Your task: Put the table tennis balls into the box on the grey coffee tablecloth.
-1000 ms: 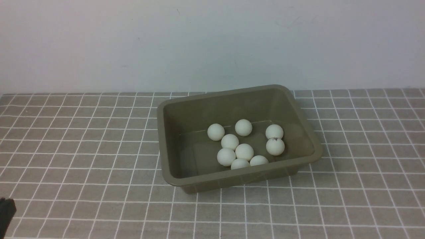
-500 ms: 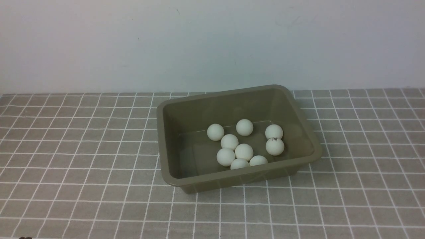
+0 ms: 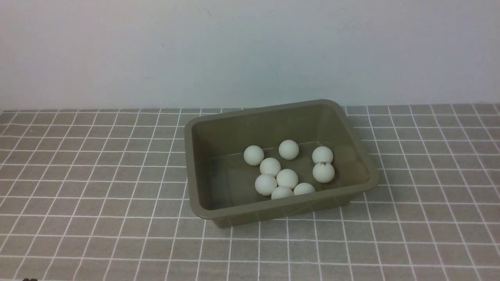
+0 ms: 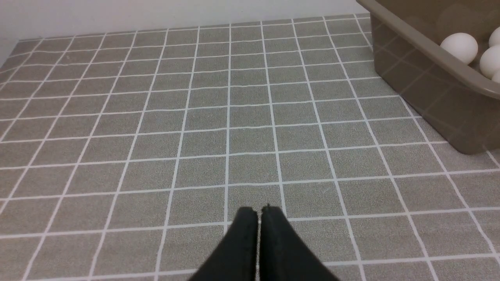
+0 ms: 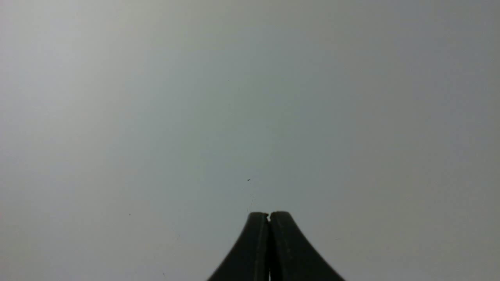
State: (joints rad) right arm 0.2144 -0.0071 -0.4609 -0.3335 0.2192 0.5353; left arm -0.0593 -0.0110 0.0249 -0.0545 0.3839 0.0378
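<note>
**Balls in the tub, both my jaws pressed together**

All nine table tennis balls [image 3: 287, 177] lay inside the olive-brown box [image 3: 273, 212], clustered toward its near wall, two touching nearer its right side. The box sat on the grey coffee tablecloth [image 3: 97, 187], close to the wall edge, with wide bare cloth to its left, right and front. My left gripper [image 4: 259, 212] hung over that bare cloth left of the box, jaws together. My right gripper [image 5: 268, 215] faced a plain grey surface, jaws together.
</note>
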